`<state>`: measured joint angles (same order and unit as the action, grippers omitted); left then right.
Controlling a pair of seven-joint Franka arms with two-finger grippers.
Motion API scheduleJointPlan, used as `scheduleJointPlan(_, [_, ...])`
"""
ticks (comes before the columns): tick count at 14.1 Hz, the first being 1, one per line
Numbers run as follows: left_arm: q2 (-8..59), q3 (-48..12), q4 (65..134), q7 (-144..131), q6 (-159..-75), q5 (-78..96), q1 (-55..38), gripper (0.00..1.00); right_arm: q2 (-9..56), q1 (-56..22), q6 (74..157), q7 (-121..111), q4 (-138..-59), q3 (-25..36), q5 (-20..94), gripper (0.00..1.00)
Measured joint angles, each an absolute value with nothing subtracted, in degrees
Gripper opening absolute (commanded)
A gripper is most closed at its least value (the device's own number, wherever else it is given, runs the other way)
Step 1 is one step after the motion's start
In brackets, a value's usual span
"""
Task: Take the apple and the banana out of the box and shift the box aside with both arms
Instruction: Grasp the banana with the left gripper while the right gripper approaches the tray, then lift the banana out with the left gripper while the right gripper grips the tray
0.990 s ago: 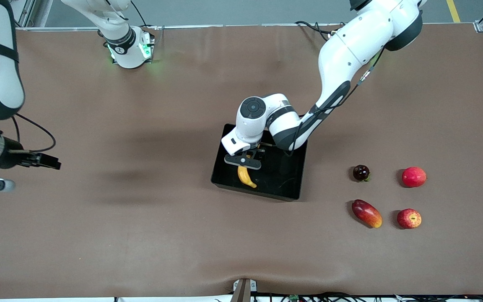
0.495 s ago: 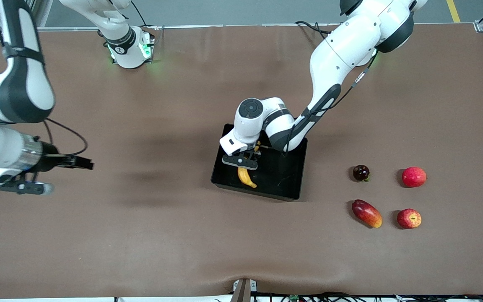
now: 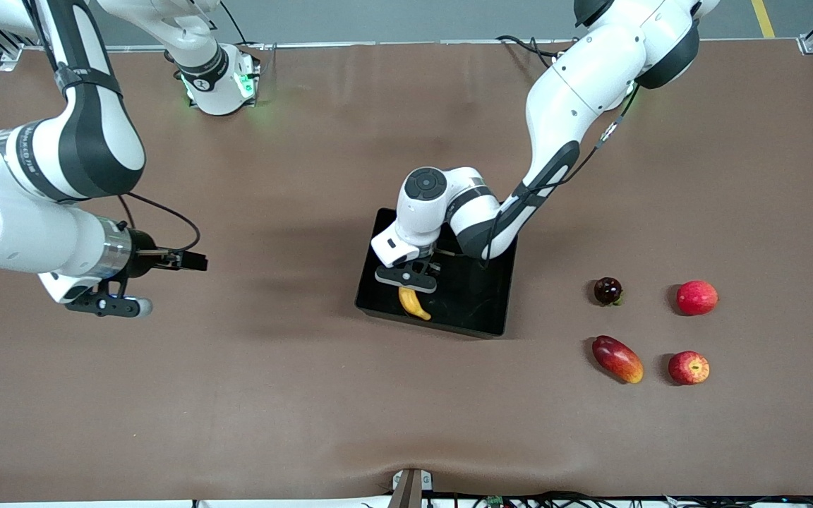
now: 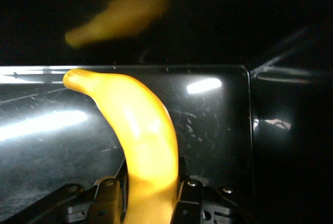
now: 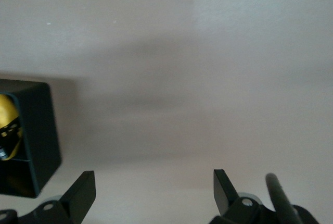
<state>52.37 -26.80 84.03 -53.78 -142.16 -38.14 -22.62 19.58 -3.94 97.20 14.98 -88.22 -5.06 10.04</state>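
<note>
The yellow banana [image 3: 415, 303] is held in my left gripper [image 3: 406, 277], which is shut on it low inside the black box [image 3: 480, 310]. In the left wrist view the banana [image 4: 140, 130] runs out from between the fingers [image 4: 110, 200] over the glossy box floor [image 4: 218, 130]. My right gripper [image 3: 113, 307] is open and empty above bare table toward the right arm's end, apart from the box. Its wrist view shows the box's wall [image 5: 36, 130] and a bit of the banana [image 5: 7, 115]. The streaked red apple [image 3: 689, 367] lies on the table toward the left arm's end.
Beside the apple lies an oblong red-orange mango [image 3: 617, 358]. Farther from the front camera sit a plain pinkish-red round fruit [image 3: 696, 297] and a small dark round fruit [image 3: 607, 290]. Brown cloth covers the table [image 3: 251, 395].
My right arm has swung in from the table's end toward the box. My left gripper has stayed in the box with the banana, shifting only slightly.
</note>
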Motion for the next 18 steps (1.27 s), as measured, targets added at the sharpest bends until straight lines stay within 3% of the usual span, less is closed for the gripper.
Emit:
scheduleJointPlan(5, [49.5,-27.3,83.5,-53.8,-138.8,-38.1,-21.0,0.00,19.7,-4.5,97.2,15.3,-88.2,-5.1,12.4,1.00])
scheduleJointPlan(9, [44.3,-32.2,82.8,-52.6,-130.9,-37.7,-16.5,0.00,20.0,-7.8,98.2,16.9,-88.6,-5.1,12.8,1.00])
scheduleJointPlan(13, [40.3,-42.5,83.0,-45.7,-122.5,-37.1,-4.4,0.00,20.9,-12.4,103.3,22.1,-89.5,-5.2,13.1,1.00])
scheduleJointPlan(15, [39.9,-50.2,84.0,-39.2,-118.2,-36.7,5.7,0.00,22.0,-15.7,107.1,25.5,-89.7,-5.2,13.1,1.00])
scheduleJointPlan(18, [39.8,-62.5,91.4,-29.7,-116.4,-36.4,25.0,0.00,25.5,-20.4,112.8,30.8,-90.1,-5.3,13.1,1.00])
